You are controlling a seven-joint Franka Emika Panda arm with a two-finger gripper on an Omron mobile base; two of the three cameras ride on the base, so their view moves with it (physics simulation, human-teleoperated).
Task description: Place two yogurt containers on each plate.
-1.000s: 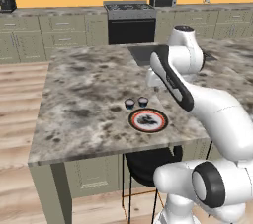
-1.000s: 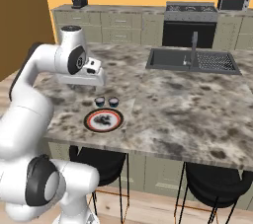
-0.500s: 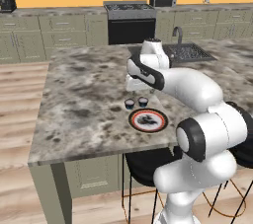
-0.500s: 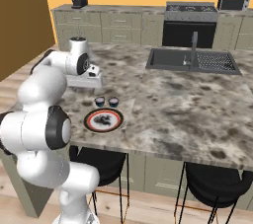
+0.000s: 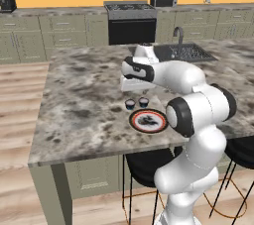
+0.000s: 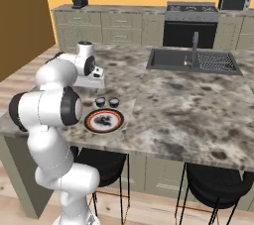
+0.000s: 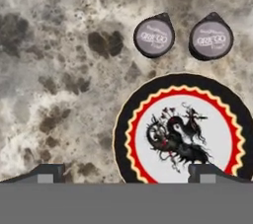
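Gripper (image 7: 126, 173) hovering wide open, holding nothing; two dark pale-topped yogurt cups (image 7: 154, 35) (image 7: 211, 36) sitting on marbled bench (image 7: 59, 70) beside orange-red-rimmed plate (image 7: 129, 134), plate unloaded.

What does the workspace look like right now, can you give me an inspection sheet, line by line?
Surface: marbled grey island counter, with a built-in sink and faucet at its far side.
Job's things: two dark-sided yogurt containers with pale tops, one beside the other, both standing on the counter just off the plate, apart from it. The orange-red-rimmed plate with a white centre holds no container.
Clutter: nothing seen.
Claw: claw hovers above the counter by the plate's edge, fingertips spread wide, nothing between them.
Cables: nothing seen.
Surroundings: stove, microwave, grey-green cabinets, black stools under the island.
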